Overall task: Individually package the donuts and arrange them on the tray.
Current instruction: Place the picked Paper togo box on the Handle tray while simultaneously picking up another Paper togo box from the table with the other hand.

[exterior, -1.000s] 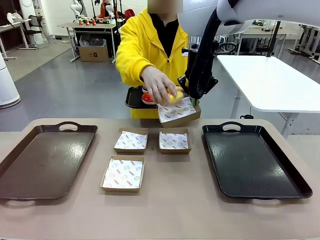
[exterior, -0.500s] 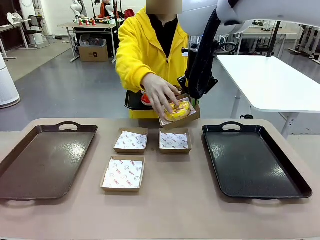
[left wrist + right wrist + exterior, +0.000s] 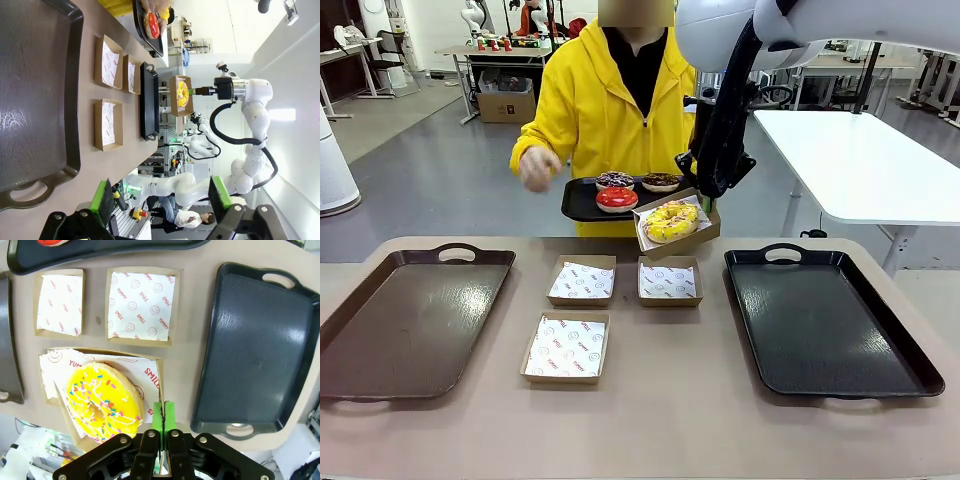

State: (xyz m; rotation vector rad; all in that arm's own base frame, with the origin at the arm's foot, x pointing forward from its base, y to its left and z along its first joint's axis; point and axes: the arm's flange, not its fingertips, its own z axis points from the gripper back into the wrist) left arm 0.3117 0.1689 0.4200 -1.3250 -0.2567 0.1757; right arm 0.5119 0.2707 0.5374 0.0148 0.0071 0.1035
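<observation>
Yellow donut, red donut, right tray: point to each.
yellow donut [image 3: 122,395]: right wrist view, on its icing beside the hole.
red donut [image 3: 607,201]: front view, on its glossy ring.
right tray [image 3: 820,320]: front view, on its bare floor.

This is looking like a robotics lab: a white rectangular worktable [image 3: 860,160] is standing at two o'clock, and a cluttered grey workbench [image 3: 510,50] is sheltering a brown cardboard box [image 3: 506,104] at eleven o'clock.

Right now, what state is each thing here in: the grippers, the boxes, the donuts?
right gripper: shut on the held box's edge
held box: off the table, yellow donut inside
yellow donut: lying in the held box
left gripper: open, holding nothing
table boxes: flat, paper-lined
red donut, dark donuts: unboxed on the person's tray
</observation>
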